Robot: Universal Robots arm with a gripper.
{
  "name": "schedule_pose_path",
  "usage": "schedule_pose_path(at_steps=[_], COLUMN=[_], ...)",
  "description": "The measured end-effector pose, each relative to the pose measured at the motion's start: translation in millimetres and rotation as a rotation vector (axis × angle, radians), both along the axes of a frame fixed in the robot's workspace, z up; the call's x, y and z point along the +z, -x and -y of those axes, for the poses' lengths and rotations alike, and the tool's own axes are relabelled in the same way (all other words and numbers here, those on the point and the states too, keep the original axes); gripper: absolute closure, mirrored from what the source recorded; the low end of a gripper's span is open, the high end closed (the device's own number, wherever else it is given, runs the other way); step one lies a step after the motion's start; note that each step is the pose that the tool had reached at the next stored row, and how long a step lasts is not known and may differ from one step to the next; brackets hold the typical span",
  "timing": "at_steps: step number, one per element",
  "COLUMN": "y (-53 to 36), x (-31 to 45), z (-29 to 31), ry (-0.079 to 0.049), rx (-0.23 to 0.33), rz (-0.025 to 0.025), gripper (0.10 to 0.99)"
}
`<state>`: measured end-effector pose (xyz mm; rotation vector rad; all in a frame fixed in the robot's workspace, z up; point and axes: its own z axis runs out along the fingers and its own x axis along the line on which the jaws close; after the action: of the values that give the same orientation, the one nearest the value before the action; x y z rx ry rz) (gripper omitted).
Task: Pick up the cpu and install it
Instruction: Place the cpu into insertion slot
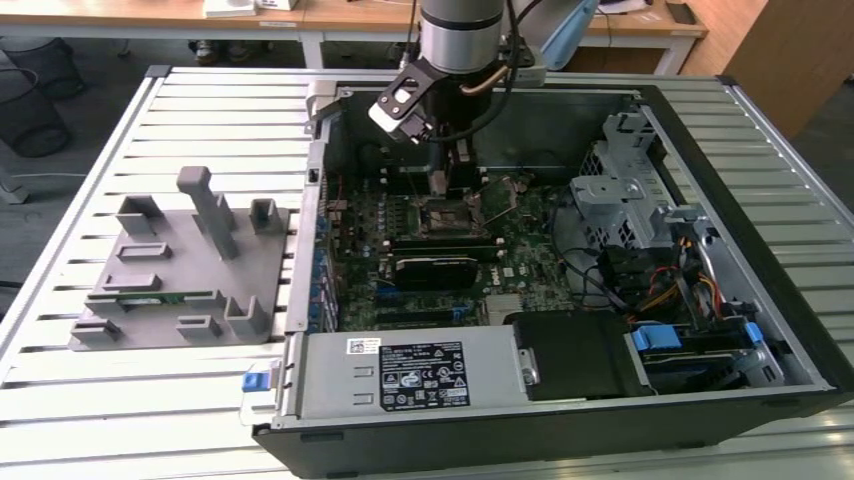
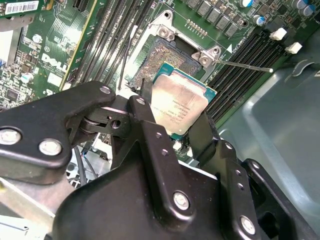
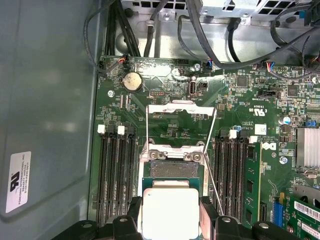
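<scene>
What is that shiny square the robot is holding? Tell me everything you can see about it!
That is the cpu, a flat square chip with a dull silvery metal top, a thin green rim and tiny print on the metal. The black gripper clamps it by two opposite sides, top face up. It hangs partly over the open socket on the green motherboard and does not look seated in it yet.

The cpu [image 2: 181, 107] in gripper [image 2: 175, 116], over socket [image 2: 166, 55] on motherboard [image 2: 65, 55] inside case [image 1: 561, 437]; rack [image 1: 180, 270] beside case, exterior view's left.
</scene>
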<state>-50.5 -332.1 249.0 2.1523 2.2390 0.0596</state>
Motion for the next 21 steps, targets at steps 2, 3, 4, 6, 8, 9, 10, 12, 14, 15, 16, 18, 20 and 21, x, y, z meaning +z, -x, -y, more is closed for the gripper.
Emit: schedule_pose_path(at_steps=[2, 3, 4, 6, 8, 9, 10, 12, 14, 15, 16, 18, 20, 21], y=[0.0, 0.0, 0.0, -0.1, 0.0, 0.0, 0.0, 0.0, 0.0, -0.1, -0.1, 0.0, -0.1, -0.1], x=[0.0, 0.0, 0.0, -0.4, -1.1, -1.8, -2.6, -4.7, -6.2, -6.7, -7.2, -8.3, -9.8, -10.5], z=[0.5, 0.6, 0.6, 0.6, 0.6, 0.7, 0.7, 1.0, 1.1, 1.2, 1.1, 1.2, 1.2, 1.2], ry=[0.000, 0.000, 0.001, 0.002, 0.002, 0.002, 0.002, 0.002, 0.002, 0.003, 0.005, 0.017, 0.021, 0.021], rx=[0.000, 0.000, 0.000, -0.014, -0.031, -0.033, -0.034, -0.034, -0.034, -0.034, -0.034, -0.034, -0.033, -0.031], rz=[-0.0001, -0.0002, -0.0003, -0.0002, -0.0002, -0.0002, -0.0003, -0.0002, -0.0001, -0.0002, -0.0001, -0.0001, 0.0001, 0.0009], gripper=[0.549, 0.549, 0.549, 0.549, 0.549, 0.549, 0.549, 0.549, 0.549, 0.549, 0.549, 0.549, 0.549, 0.549])
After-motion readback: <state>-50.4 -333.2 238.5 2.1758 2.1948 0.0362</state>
